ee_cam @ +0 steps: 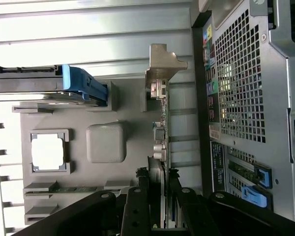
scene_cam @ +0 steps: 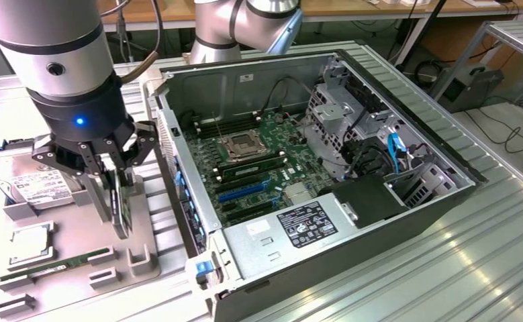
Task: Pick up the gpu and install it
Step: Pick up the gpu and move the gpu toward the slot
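Black, thin and probably stiff but fragile, the gpu stood on edge over the tray, at the exterior view's left of the case. Your gripper pinched its bare upper edge, a sound hold.

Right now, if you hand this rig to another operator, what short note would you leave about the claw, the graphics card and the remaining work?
Claw: at the top edge of the graphics card; a firm grip cannot be confirmed.
Card: standing on edge at the grey tray, beside the open computer case.
Done: approach to the card.
Left: the card is not yet in the case.
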`<move>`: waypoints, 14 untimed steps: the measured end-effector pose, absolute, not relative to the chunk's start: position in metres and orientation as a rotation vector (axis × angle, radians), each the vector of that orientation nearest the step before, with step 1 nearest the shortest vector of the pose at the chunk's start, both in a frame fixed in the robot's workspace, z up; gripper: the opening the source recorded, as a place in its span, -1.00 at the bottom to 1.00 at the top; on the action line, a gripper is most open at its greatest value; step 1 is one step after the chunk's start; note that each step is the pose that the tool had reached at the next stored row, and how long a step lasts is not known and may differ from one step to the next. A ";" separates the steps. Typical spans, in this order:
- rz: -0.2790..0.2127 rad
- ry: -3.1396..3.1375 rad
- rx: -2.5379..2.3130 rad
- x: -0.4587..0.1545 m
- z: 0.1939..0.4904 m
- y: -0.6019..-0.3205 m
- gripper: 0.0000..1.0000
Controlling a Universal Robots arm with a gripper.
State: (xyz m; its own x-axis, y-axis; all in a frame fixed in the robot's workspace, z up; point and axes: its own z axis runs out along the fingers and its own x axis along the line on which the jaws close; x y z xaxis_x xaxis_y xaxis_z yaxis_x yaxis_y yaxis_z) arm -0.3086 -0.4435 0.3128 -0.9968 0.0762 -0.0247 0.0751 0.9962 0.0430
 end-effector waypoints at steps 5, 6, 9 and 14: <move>0.065 3.112 0.118 -0.309 0.315 -0.444 -0.47; 0.066 3.112 0.118 -0.309 0.316 -0.444 -0.47; 0.065 3.112 0.118 -0.309 0.317 -0.444 -0.47; 0.065 3.112 0.118 -0.309 0.321 -0.443 -0.47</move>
State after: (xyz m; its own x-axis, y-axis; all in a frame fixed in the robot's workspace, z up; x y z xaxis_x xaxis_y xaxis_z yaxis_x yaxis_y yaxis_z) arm -0.3086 -0.4435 0.3208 -0.9968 0.0762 -0.0248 0.0750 0.9963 0.0430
